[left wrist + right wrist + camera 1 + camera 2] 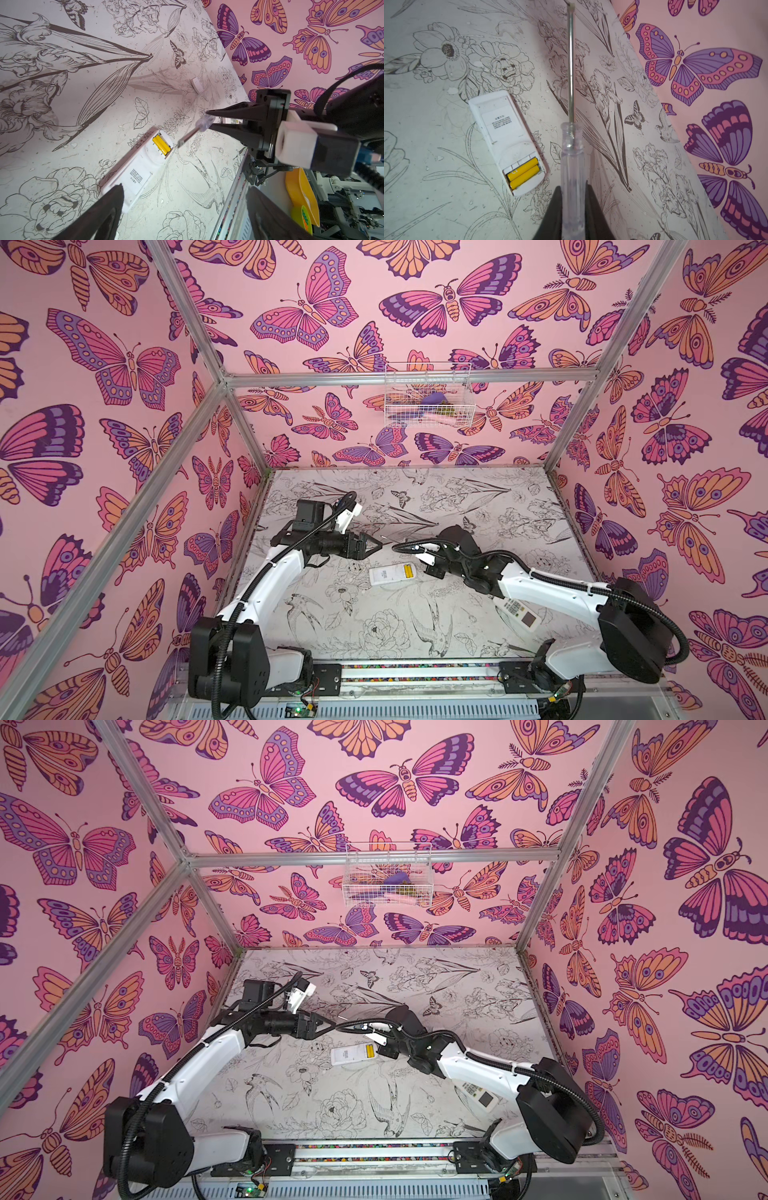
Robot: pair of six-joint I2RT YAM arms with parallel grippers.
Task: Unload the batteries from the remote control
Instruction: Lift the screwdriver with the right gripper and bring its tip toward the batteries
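Observation:
The white remote control (384,575) lies face down mid-table with its battery bay uncovered. Two yellow batteries (523,171) sit side by side in the bay, also seen in the left wrist view as batteries (162,144). My right gripper (573,191) is shut on the clear handle of a screwdriver (572,149). Its metal shaft runs past the remote's battery end without touching it. My left gripper (185,207) is open and empty, hovering just behind the remote's other end; in a top view the left gripper (373,545) hangs above the table.
A second remote (521,612), buttons up, lies under the right arm. A small white cover (197,84) rests on the table farther back. A wire basket (428,396) hangs on the back wall. The metal rail (415,672) borders the table's front.

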